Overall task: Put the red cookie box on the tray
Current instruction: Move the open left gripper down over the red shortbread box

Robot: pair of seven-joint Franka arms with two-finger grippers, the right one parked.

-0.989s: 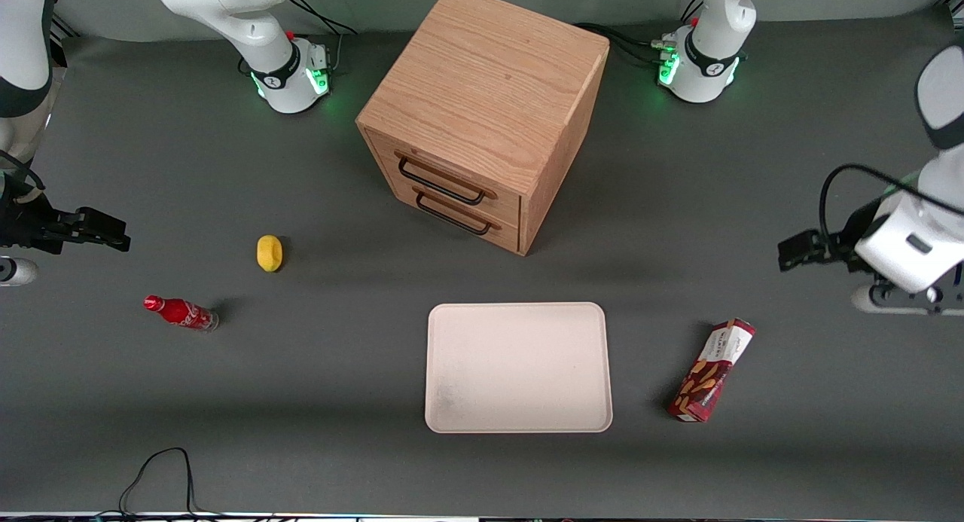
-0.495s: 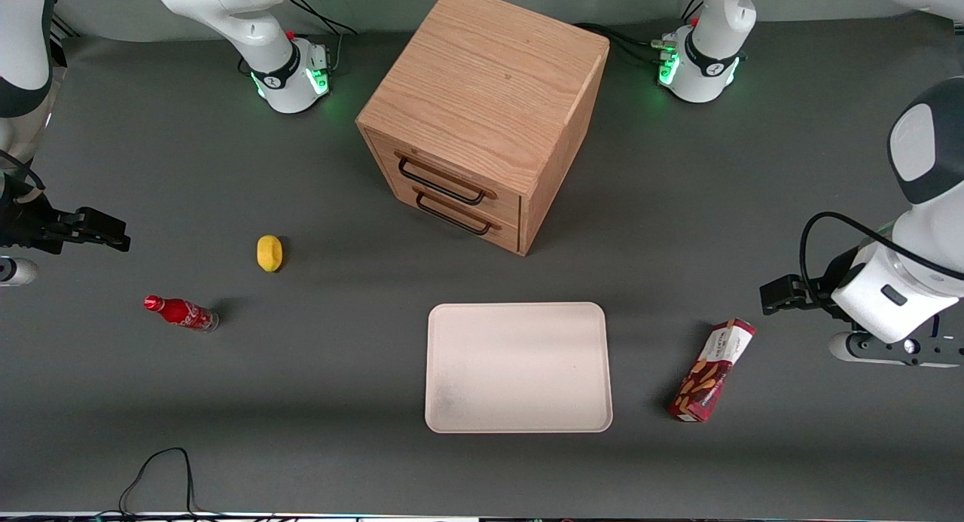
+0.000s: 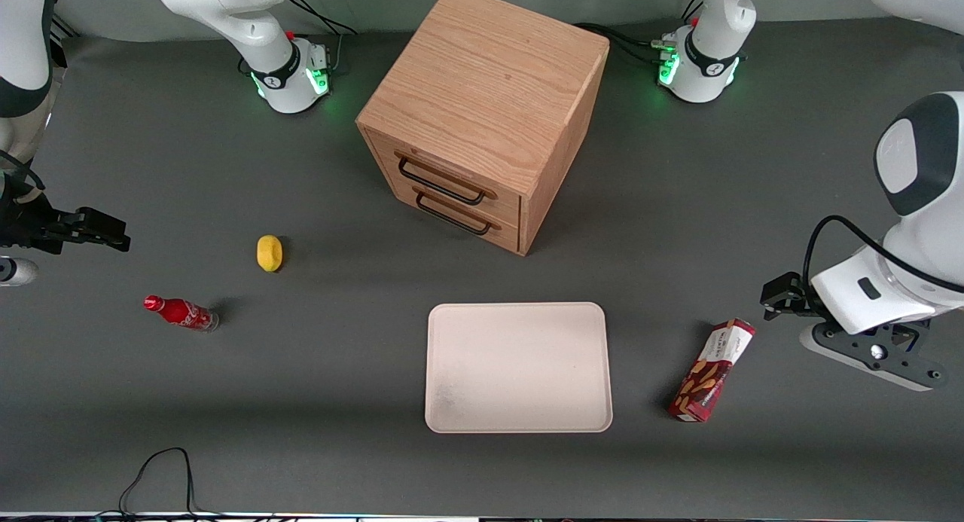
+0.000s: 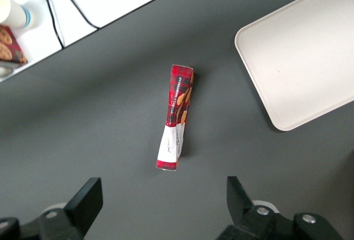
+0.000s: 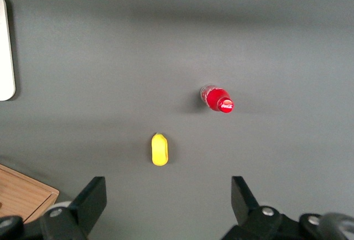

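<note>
Table (image 3: pixel 226 168): dark grey surface carrying all items listed below.
Cabinet (image 3: pixel 482 93): oak-grain wooden box with two drawers, each with a black wire handle; stands farther from the front camera than the tray.
Tray (image 3: pixel 518 420): pale cream, rounded corners, low rim, lying flat; nothing rests on it. Also seen from the left wrist (image 4: pixel 276 57).
Left arm: has swung down and nearer to the front camera over the last second, now high above the table at the working arm's end.
Gripper (image 4: pixel 160 207): released, fingers (image 4: pixel 88 198) spread wide with nothing between them; hovers over the table beyond the white end of the red cookie box, not touching it.
Red cookie box (image 3: pixel 712 369): lies flat on the table beside the tray, apart from it, toward the working arm's end; position unchanged from a second ago. Left wrist view (image 4: pixel 176 117) shows dark-red panel with tan cookie pictures and white end panel; writing present but not legible.
Soda bottle (image 3: pixel 181 312): small, red, white script on label, not fully readable; toward the parked arm's end.
Yellow object (image 3: pixel 269 252): small, rounded, near the bottle.
</note>
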